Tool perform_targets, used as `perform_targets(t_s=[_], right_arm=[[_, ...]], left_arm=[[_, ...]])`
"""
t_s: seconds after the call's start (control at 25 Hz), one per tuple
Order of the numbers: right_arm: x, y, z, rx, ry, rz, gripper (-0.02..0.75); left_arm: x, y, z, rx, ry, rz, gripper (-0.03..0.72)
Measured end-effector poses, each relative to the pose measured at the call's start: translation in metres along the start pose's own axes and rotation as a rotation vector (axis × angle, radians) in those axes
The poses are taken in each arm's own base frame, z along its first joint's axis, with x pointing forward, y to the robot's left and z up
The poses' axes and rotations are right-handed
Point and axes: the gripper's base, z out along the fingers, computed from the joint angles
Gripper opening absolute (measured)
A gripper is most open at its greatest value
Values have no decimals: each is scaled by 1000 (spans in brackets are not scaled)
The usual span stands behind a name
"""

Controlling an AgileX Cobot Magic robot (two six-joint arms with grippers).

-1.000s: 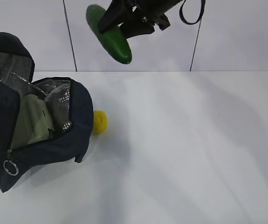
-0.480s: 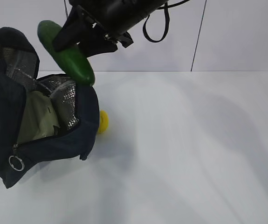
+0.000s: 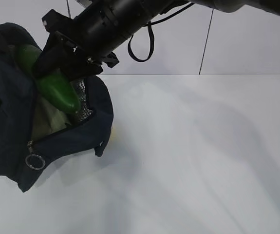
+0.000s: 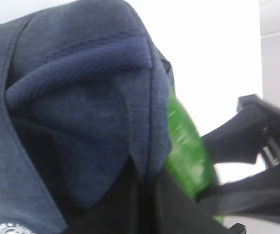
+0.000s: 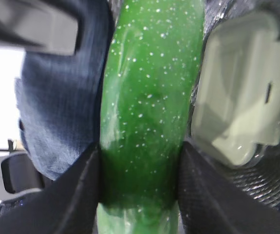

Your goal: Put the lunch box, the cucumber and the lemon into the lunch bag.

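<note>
The lunch bag [image 3: 13, 126] is sitting far left, mouth gaping, lunch box [image 5: 242, 83] inside. The right gripper [image 3: 64, 63], clamped on the cucumber [image 3: 57, 90], is poking it in; it's probably catching the rim. The left gripper is shut.

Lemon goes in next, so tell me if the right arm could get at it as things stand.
Probably not yet. The right gripper is shut on the cucumber over the open lunch bag, and the bag's bulging side hides nearly all of the lemon in the exterior view.
</note>
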Motion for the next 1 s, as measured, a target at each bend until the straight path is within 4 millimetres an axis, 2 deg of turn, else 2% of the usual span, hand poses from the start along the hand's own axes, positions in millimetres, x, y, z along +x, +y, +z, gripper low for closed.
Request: perform_targets(t_s=[0.28,0.52,0.68,0.76,0.92,1.0], right_arm=[[1,-1,6,-2,13,-10,358],[3,-28,28,18,10,-33,358],[0,-37,36,21,-28,-91,360],[0,-37,38,-1,-42,-135,381],[-3,-35,38,-16,-75,-194,496],[-4,-36,38,-12,-87,-200,526]], left_arm=[[0,-1,0,8,-2,2,-7],[2,-4,0,49,18,-13,-7],[2,-5,0,56,28,-14,-7],[2,-5,0,57,27,-15,-6],[3,-6,1,60,28,-12,-7],[4,-10,4,65,37,-2,-7]])
